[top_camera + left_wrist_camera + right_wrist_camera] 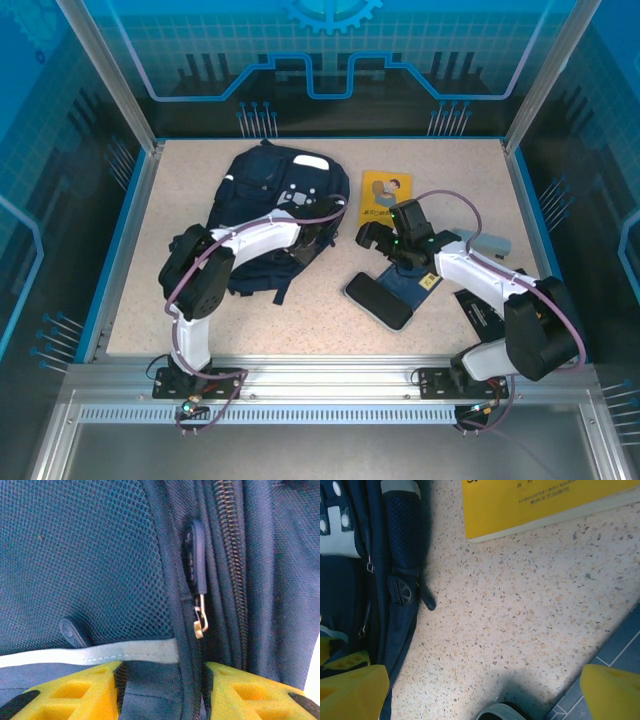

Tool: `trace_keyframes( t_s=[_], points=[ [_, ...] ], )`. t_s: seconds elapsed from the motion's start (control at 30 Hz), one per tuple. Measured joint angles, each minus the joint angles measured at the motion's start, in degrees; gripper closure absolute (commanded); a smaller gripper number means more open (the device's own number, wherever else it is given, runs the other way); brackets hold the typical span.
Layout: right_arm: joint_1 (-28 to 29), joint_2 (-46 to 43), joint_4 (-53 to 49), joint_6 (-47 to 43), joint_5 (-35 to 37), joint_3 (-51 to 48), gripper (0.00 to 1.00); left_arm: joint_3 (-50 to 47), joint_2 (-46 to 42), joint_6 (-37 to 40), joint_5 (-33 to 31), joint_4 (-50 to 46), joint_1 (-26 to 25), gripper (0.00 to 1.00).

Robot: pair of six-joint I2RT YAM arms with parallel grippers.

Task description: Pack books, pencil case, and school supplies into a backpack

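Left hand: its two yellow fingers stand part-way apart, astride a fold of navy fabric on the one backpack, just below a dark zip pull that hangs from a small metal slider. Whether the fingers pinch the fold cannot be told. The left arm rises from its base at the near left, bends at a dark joint, and its white forearm runs right and away across the lower part of the backpack to that bag's right edge. Right hand: jaws spread wide, holding nothing, pointed down over bare speckled table in the gap between the backpack and the books. The right arm folds at a dark elbow on the near right, and its white forearm reaches left and away. Two books lie on the table. The yellow book, one in number, lies flat just right of the backpack's upper part and just beyond the right hand. The blue book, with a small yellow label, lies partly under the right forearm. Three smaller items: a black flat item touching the blue book's near-left corner, a second black item beside the right elbow, and a grey item near the table's right edge. The backpack lies flat at centre-left, white patches uppermost.
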Motion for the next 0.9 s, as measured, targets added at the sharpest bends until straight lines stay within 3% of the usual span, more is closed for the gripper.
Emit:
trace_keyframes(
  t_s=[0.2, 0.47, 0.6, 0.73, 0.9],
  points=[
    [0.0, 1.5, 0.6, 0.5, -1.3, 0.0, 0.01, 1.0, 1.7, 0.1, -2.0, -0.8, -0.2, 0.59],
    [0.0, 2.8, 0.8, 0.4, -1.7, 0.1, 0.02, 1.1, 2.1, 1.8, -6.5, -0.7, -0.3, 0.84],
    [0.3, 3.9, 0.6, -2.4, -1.5, 1.4, 0.08, 0.7, -0.1, 2.7, -8.1, -0.3, -0.3, 0.90],
    [1.8, 6.0, 1.6, -9.4, -1.2, 5.0, 0.15, -1.3, -8.4, 3.6, -9.2, 1.4, -0.1, 0.92],
    [3.7, 7.1, 4.3, -19.3, -3.2, 7.3, 0.33, -2.1, -18.8, 4.6, -10.1, 2.7, 0.2, 0.94]
  ],
)
